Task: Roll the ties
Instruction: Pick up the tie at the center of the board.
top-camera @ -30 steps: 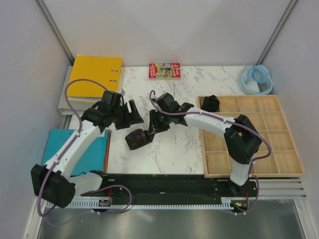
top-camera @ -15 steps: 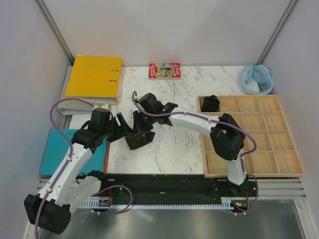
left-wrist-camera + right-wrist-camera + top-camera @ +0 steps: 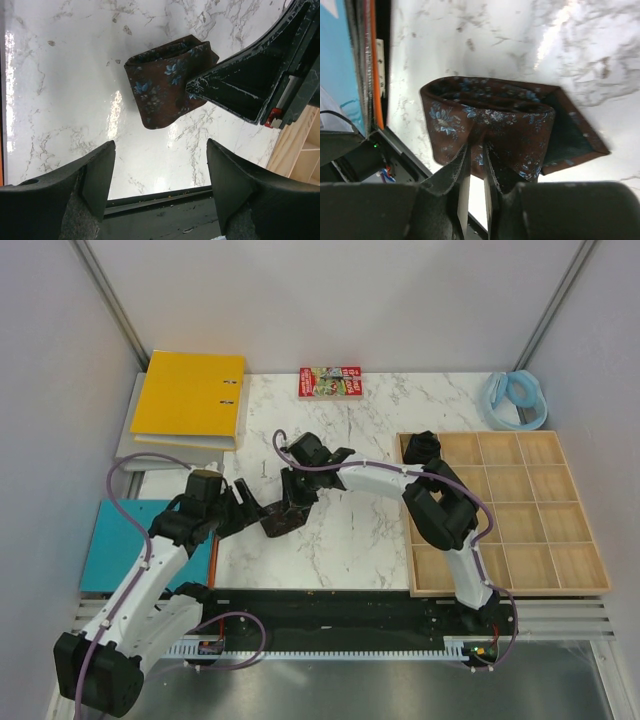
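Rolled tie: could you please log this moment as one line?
rolled tie: on table | right claw: pinching it | left claw: open, apart

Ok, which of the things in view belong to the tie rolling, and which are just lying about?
Job in hand: rolled tie on the marble table; right gripper, jaws pinched on it; left gripper, jaws open; second coiled tie in the wooden tray; pale blue tie, loosely looped.

Lying about: yellow binder; red booklet; teal folder.
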